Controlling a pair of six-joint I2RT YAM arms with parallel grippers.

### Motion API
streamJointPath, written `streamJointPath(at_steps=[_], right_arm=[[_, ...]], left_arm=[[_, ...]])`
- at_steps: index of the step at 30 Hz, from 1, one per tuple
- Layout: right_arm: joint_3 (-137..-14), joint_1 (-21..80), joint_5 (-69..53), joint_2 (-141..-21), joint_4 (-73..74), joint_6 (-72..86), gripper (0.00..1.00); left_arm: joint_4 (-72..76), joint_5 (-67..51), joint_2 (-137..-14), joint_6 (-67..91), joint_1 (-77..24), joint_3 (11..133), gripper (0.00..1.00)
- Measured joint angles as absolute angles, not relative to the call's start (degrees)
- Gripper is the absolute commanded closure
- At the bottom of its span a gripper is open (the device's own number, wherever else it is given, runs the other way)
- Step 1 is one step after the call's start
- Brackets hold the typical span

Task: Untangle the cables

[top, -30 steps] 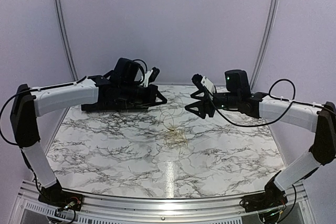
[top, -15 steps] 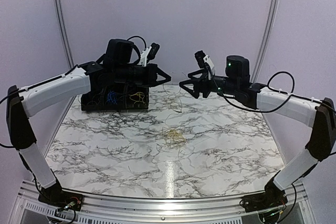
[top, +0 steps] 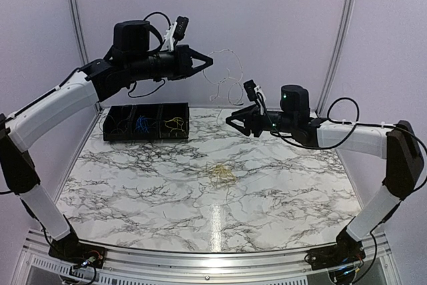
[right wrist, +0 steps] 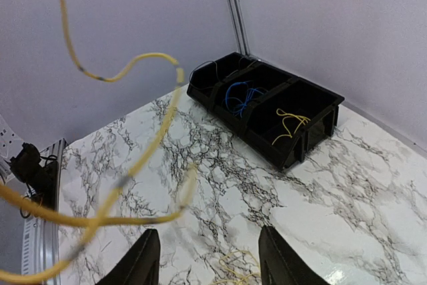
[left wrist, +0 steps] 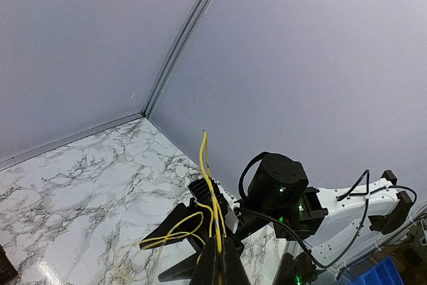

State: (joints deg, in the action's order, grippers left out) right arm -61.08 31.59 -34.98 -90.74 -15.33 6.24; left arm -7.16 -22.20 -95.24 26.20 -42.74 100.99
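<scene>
**Yellow cable held up high**

A thin yellow cable (left wrist: 207, 185) is pinched between the fingers of the left gripper (top: 208, 62). Those fingers are pressed tight together on it. The cable is held high in the air above the marble table (top: 133, 185), near the back wall. From the pinch, its loops are hung down toward the right gripper (top: 233, 119), which is held lower.

The right gripper's fingers (right wrist: 143, 258) are spread wide apart, and nothing is squeezed between them. In the right wrist view the cable is seen close up and blurry, above and to the left of these fingers. Whether it is touched by them cannot be told.

A small heap of pale cables (top: 222, 173) is seen lying in the middle of the table. It is below both grippers and well apart from them.

A black tray (top: 147, 136) is set at the back left of the table. It is split into three boxes in a row. Dark cables (right wrist: 207, 66) are kept in the left box. Blue cables (top: 141, 123) are kept in the middle box. More yellow cables (top: 175, 123) are kept in the right box.
</scene>
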Motion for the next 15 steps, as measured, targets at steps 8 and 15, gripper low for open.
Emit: streamJointPath(at_steps=[8,15], right_arm=[[-61.08,31.59,-34.39,-90.37,-16.29,5.52,0.36],[-61.17,31.97,-36.16,-88.84,-16.73,4.64,0.31]], left_arm=[[-6.9,-20.91,-94.78,27.57,-42.74,101.19,1.0],[-6.35,-20.47,-94.17,28.53,-42.74,100.73,1.0]])
